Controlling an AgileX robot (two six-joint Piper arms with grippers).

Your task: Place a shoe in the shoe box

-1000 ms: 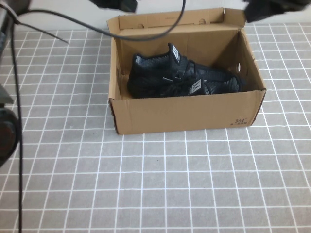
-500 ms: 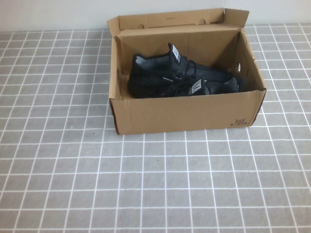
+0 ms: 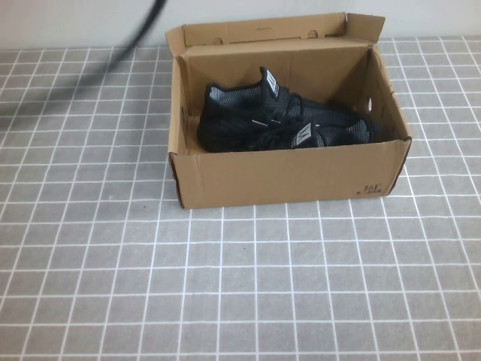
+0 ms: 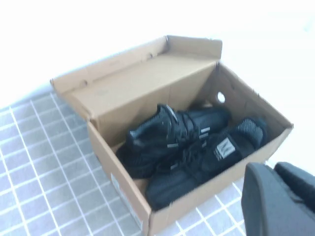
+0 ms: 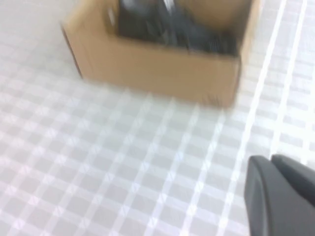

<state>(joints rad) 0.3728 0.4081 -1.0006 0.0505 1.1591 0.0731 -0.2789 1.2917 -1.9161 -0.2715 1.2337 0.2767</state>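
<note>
The shoe box (image 3: pixel 285 177) sits open in the upper middle of the high view. Inside lie the shoe (image 3: pixel 301 135) and its black mate (image 3: pixel 240 105), long ways across, toes opposite ways. Only the wrist views show the left gripper (image 4: pixel 275 199) and right gripper (image 5: pixel 280 194), both closed, holding nothing.

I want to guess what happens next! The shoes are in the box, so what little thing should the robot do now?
Probably just park: the shoe already lies inside the shoe box beside its mate. The left end effector and right end effector are shut, empty and away from the box. Closing the upright lid could follow.
</note>
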